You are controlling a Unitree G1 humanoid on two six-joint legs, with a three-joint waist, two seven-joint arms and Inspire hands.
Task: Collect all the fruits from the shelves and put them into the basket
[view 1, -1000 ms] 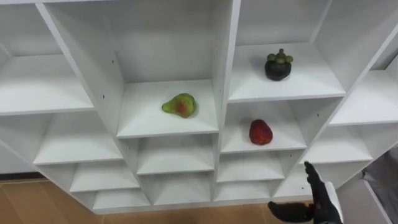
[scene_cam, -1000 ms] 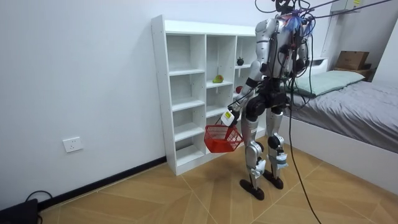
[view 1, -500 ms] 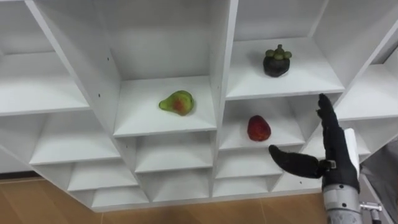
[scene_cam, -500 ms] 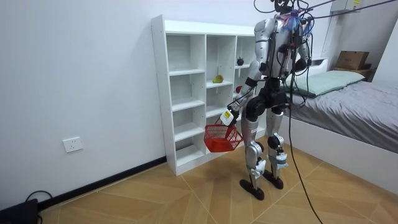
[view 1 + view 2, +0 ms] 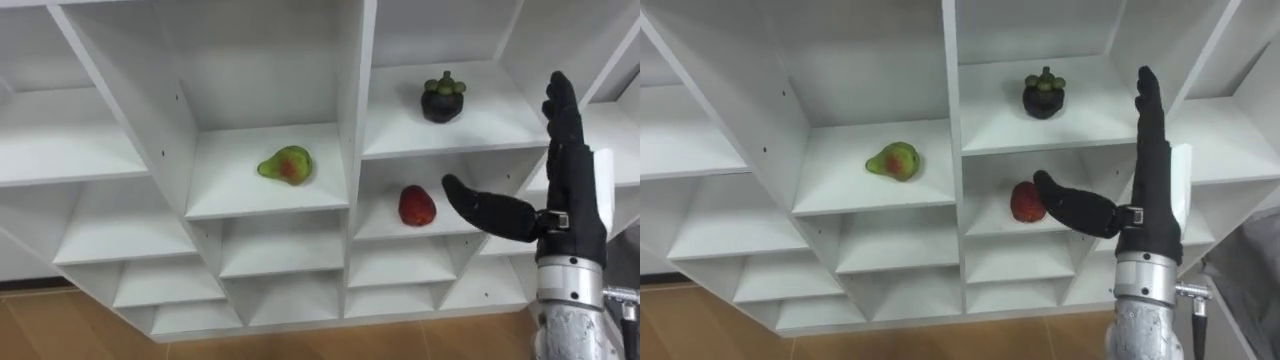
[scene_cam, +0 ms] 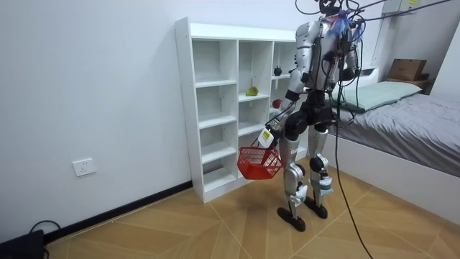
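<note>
Three fruits lie in the white closet (image 5: 357, 110): a green-red pear (image 5: 286, 165) in the middle compartment, a dark mangosteen (image 5: 444, 98) on the upper right shelf, and a red fruit (image 5: 417, 205) one shelf below it. My right hand (image 5: 568, 205) is raised in front of the right column, open, fingers straight up. Its thumb reaches left, close beside the red fruit without touching it. In the room view my left hand (image 6: 267, 136) hangs low at my side, shut on the handle of a red wire basket (image 6: 259, 162).
I stand facing the closet (image 6: 215, 32), close to its right half. Its other compartments hold nothing. A bed (image 6: 402, 119) lies behind me at the room view's right. Wooden floor (image 6: 180, 230) lies below the shelves.
My right hand rose from the lower right corner up to the height of the red fruit and the mangosteen, staying open. The basket swung slightly at my left side.
</note>
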